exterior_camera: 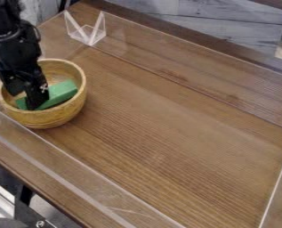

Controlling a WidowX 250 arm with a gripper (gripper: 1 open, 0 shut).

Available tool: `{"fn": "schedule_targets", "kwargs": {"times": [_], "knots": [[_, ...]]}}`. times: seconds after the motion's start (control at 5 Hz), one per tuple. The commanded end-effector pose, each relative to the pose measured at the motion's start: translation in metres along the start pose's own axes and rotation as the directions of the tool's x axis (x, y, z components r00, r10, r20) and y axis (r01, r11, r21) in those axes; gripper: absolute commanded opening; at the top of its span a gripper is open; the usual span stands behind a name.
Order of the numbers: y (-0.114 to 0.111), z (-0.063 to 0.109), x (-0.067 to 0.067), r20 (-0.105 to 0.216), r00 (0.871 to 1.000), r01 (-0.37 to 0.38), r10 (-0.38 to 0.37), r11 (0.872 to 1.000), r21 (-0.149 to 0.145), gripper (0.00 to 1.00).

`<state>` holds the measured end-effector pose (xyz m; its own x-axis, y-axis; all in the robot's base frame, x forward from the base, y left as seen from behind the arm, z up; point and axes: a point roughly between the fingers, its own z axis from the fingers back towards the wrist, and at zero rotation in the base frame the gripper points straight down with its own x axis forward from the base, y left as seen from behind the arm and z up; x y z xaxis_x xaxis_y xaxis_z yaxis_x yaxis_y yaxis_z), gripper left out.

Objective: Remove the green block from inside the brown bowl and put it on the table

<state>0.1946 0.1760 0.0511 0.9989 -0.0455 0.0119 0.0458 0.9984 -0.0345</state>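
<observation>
At the far left of the brown wooden bench (179, 125), the round brown bowl (60, 111) sits near the clear plastic rim (60, 178). The green block (60, 92) lies inside the bowl, leaning on its right side. The black claw (27, 94) points straight down into the bowl, over the left part of the block. Its fingers are spread wide, and the block's left end is between them. A small clear plastic stand (87, 29) sits at the back edge.

Grey-white marbled wall (214, 22) behind; dark floor (1, 200) lower left.
</observation>
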Motion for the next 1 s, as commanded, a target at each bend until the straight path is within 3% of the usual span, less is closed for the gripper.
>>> {"fn": "schedule_targets", "kwargs": {"times": [0.0,0.4,0.6,0.8], "knots": [[0.0034,0.0024,0.0081,0.026,1.0,0.004,-0.004,1.0,0.023,1.0],[0.0045,-0.0053,0.0127,0.021,1.0,-0.01,0.01,1.0,0.012,1.0],[0.0047,-0.0072,0.0135,0.014,1.0,-0.016,0.016,1.0,0.007,0.0],[0.0035,-0.0052,0.0125,0.0,1.0,-0.022,0.022,1.0,0.003,0.0]]}}
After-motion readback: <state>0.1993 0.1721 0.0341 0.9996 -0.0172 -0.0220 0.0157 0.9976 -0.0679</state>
